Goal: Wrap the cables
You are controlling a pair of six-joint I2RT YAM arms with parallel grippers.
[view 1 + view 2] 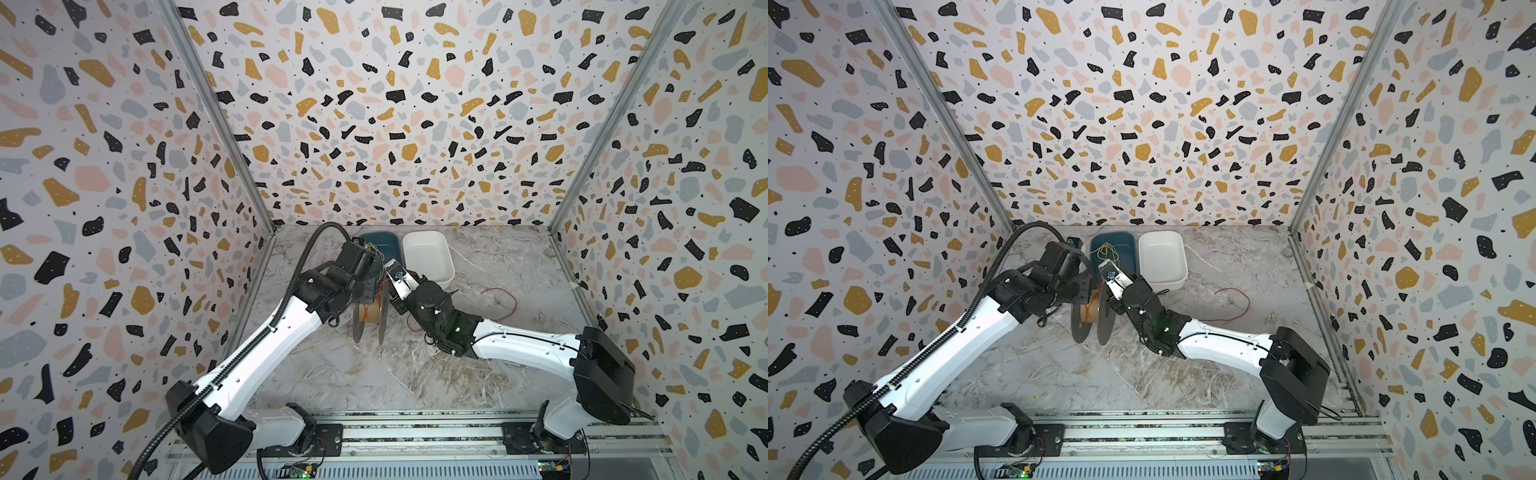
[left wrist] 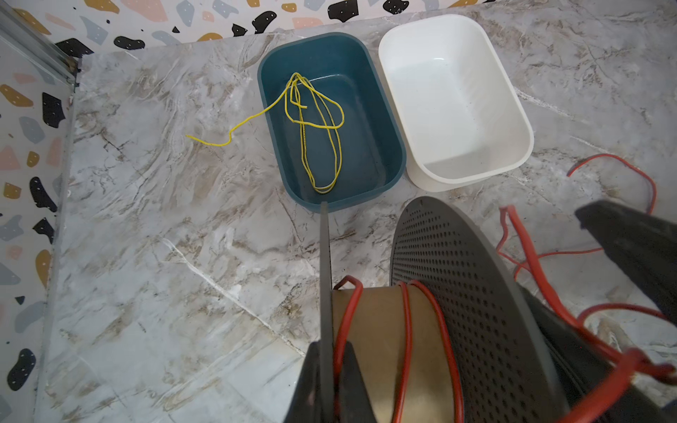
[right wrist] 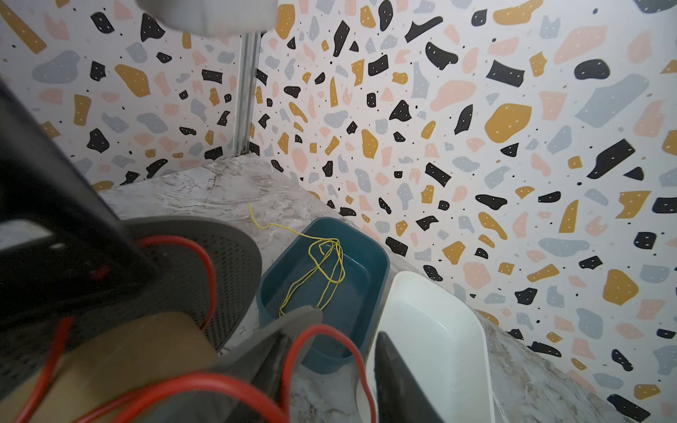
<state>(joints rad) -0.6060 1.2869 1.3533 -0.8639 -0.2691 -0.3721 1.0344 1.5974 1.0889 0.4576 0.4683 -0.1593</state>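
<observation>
Wrapping in progress: on a glossy, grey-veined marble-look worktop (image 1: 415,374), two robot arms meet over a spool (image 1: 370,318) held on edge. From above it is hard to tell whether its rims rest on the surface or hang just clear.

At the back, a smooth white tub (image 2: 527,132) with rounded corners stands empty, just beside a matte blue tub (image 2: 261,91) of the same shape.

The spool has two thin grey discs, one perforated flange (image 2: 476,293) showing its dotted holes, and a brown, cardboard-like core (image 2: 377,329). The left claw (image 2: 329,348) is clenched on the thin edge of the plain disc. The right claw (image 3: 263,307) has its jaws parted, gripping nothing that can be seen.

The red cable (image 2: 404,329), thin and springy, makes only a few loose turns on the core. The rest trails off across the worktop to the right in an open loop.

The job looks barely begun. It calls for a steady spool, a fresh pinch on the cable close to the core, light tension, and each turn laid beside the last, clear of the flange rim.

A thin yellow wire (image 2: 318,124) lies tangled in the blue tub, one end out over its rim.
</observation>
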